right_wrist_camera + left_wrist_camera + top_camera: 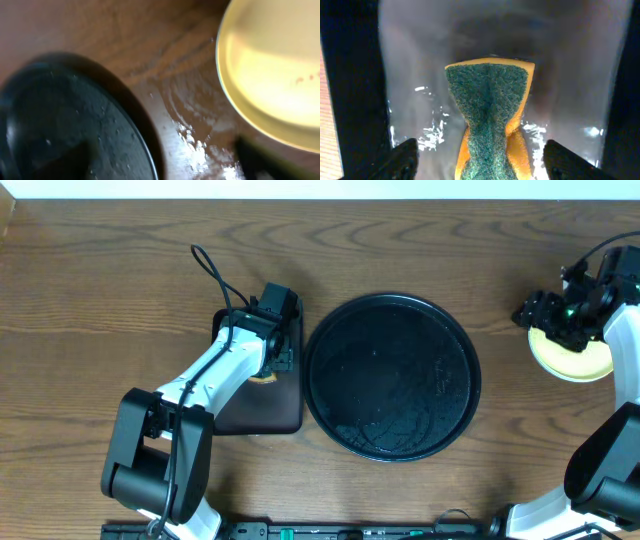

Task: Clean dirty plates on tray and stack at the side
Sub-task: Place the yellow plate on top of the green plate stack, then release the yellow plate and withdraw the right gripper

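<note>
Yellow plate (580, 360) at the frame's right edge, off the empty round tray (392, 376).
My right hand (165, 160) hovers spread over its rim; my left hand (480, 162), spread, straddles the sponge (490, 110) on the small tray (285, 415). Stacking looks done; next, retreat.

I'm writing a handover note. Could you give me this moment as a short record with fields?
round tray: centre of the table, wet, no plates on it
yellow plate: on the table right of the round tray, faint red marks; cannot tell if anything lies beneath it
sponge: green and yellow, on the rectangular tray
left gripper: open above the sponge, fingers apart from it
right gripper: open, beside the yellow plate, holding nothing
table: wet between the round tray and the plate
</note>
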`<state>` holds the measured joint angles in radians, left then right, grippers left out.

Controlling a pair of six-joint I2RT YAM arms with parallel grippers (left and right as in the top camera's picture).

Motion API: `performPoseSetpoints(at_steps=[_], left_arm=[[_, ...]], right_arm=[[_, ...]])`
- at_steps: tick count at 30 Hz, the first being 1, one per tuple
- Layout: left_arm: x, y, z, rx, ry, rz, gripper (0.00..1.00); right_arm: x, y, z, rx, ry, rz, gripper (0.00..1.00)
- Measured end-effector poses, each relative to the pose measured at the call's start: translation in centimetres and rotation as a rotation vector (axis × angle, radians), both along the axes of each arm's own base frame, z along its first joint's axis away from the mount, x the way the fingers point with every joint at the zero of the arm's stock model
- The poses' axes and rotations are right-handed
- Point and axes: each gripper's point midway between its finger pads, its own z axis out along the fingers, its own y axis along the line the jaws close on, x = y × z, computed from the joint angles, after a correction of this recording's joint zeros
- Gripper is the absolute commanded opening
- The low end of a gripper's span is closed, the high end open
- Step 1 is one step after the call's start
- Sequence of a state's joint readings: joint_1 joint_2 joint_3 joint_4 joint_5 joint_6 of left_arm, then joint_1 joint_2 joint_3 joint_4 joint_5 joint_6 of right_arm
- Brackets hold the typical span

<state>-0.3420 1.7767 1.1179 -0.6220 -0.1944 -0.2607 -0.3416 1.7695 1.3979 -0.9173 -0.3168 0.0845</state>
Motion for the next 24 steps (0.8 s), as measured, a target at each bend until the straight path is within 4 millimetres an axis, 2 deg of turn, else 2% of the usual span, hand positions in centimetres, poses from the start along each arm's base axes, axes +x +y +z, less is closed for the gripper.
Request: performPoseSetpoints(at_steps=[5, 24], left_arm=[[0.0, 0.0, 0.0, 0.000, 0.000, -0.003, 0.84], [0.0, 0.0, 0.0, 0.001, 0.000, -0.003, 0.85]], right_arm=[[-1.6, 0.6, -0.4, 0.025, 0.071, 0.002, 0.99], [-1.7, 0.6, -0.5, 0.027, 0.075, 0.002, 0.99]])
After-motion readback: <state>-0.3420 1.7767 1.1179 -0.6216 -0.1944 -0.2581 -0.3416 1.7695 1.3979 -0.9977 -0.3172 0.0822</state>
